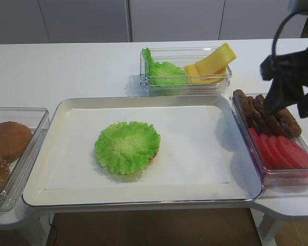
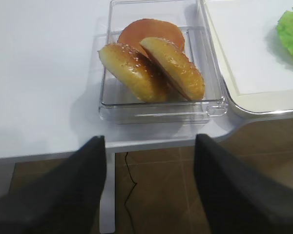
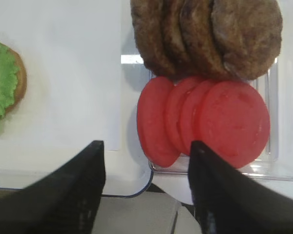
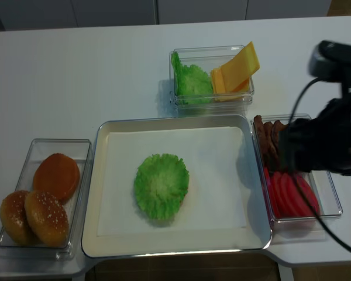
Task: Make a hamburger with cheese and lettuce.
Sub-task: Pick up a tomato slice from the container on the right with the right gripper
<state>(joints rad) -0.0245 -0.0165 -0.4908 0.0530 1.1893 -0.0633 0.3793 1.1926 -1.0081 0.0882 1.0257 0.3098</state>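
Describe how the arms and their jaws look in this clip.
The right arm is matte black and blocky, with a thin black cable looping off it. Both wrist views show two flat black jaws with squared tips, plain and unmarked: right gripper, left gripper.

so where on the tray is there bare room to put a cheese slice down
The white liner of the tray is bare right of the hamburger, out to the rim beside the tomato slices, and also left of it toward the bun box. The side containers are crowded; the right gripper hangs open over the tomatoes.
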